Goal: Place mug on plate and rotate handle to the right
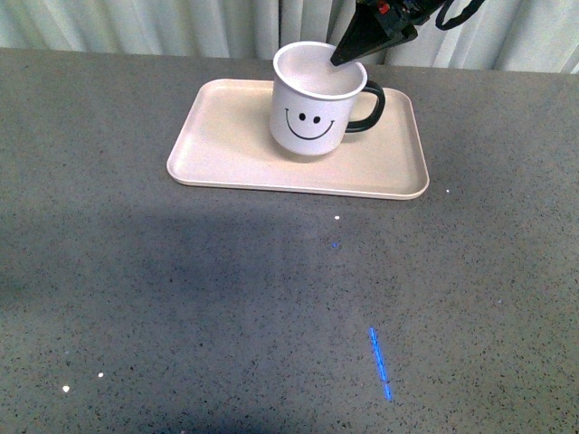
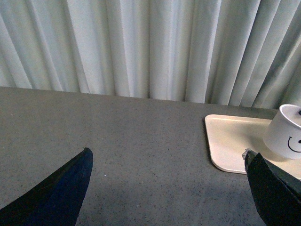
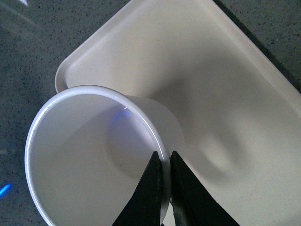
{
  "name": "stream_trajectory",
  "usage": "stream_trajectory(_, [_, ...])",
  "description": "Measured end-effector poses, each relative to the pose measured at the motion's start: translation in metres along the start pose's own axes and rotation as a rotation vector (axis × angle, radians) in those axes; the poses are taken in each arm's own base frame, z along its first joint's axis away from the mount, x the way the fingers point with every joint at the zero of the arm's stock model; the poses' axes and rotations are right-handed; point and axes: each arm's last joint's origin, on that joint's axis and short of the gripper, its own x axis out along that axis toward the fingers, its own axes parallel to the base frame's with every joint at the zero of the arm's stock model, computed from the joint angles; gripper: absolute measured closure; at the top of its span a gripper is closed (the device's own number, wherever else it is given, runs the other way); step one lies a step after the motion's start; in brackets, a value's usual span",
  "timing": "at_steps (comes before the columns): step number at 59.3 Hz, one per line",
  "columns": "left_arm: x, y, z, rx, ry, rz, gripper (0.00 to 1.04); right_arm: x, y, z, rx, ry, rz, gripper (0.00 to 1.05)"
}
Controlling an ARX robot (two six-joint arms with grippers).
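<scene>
I had the mug (image 1: 312, 108) over the plate (image 1: 222, 136), toward the plate's far long edge and a little right of its middle. The mug leaned slightly rather than standing square; I could not tell from the front view whether its base rested on the plate or hung just clear of it. The smiley face (image 1: 308, 124) looked back toward the plate's near edge; the handle (image 1: 373, 107) stuck out toward the plate's right short end.

The right gripper (image 1: 338, 60) came down from beyond the plate's far edge and was clamped on the mug's rim. In the right wrist view one black finger (image 3: 149, 188) sat inside the cup and the other against the outer wall, with the thin white wall pinched between them. The grip was on the part of the rim nearest the plate's far right corner, close to the handle's side; a soft shadow of the mug lay on the bare plate surface beside it.

The left gripper (image 2: 168, 155) was off the plate, above bare table (image 1: 181, 298); its jaws stood wide apart with nothing between them, and a rounded corner of the plate showed just past one fingertip.

The plate lay flat on the grey speckled table; a pale curtain (image 1: 181, 23) hung beyond the plate's far edge. A short blue streak (image 1: 381, 362) marked the table well apart from the plate's near edge, below its right half in the front view.
</scene>
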Motion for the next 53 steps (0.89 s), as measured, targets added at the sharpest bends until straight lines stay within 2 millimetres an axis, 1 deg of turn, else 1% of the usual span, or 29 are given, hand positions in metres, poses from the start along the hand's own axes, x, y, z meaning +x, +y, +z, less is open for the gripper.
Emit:
stream_trajectory(9, [0.000,0.000,0.000,0.000,0.000,0.000,0.09,0.005,-0.004,-0.005,-0.005,0.013,0.001,1.03])
stream_trajectory(22, [0.000,0.000,0.000,0.000,0.000,0.000,0.09,0.007,-0.005,-0.008,-0.020,0.025,0.001,1.03])
stream_trajectory(24, [0.000,0.000,0.000,0.000,0.000,0.000,0.09,0.008,-0.005,-0.009,-0.025,0.030,0.004,0.99])
stream_trajectory(33, [0.000,0.000,0.000,0.000,0.000,0.000,0.09,0.012,-0.004,-0.013,-0.030,0.049,0.012,0.74])
stream_trajectory(35, [0.000,0.000,0.000,0.000,0.000,0.000,0.09,0.012,-0.004,-0.014,-0.038,0.052,0.011,0.65])
stream_trajectory(38, [0.000,0.000,0.000,0.000,0.000,0.000,0.09,0.014,-0.004,-0.016,-0.043,0.059,0.011,0.55])
stream_trajectory(40, [0.000,0.000,0.000,0.000,0.000,0.000,0.09,0.014,-0.004,-0.016,-0.043,0.061,0.011,0.51])
stream_trajectory(44, [0.000,0.000,0.000,0.000,0.000,0.000,0.09,0.014,-0.004,-0.017,-0.041,0.070,0.013,0.41])
stream_trajectory(49, [0.000,0.000,0.000,0.000,0.000,0.000,0.09,0.009,-0.003,-0.012,-0.047,0.058,0.016,0.27])
stream_trajectory(51, [0.000,0.000,0.000,0.000,0.000,0.000,0.09,0.007,-0.002,-0.010,-0.050,0.047,0.020,0.23])
stream_trajectory(53, [0.000,0.000,0.000,0.000,0.000,0.000,0.09,-0.001,0.000,-0.004,-0.061,0.011,0.033,0.15])
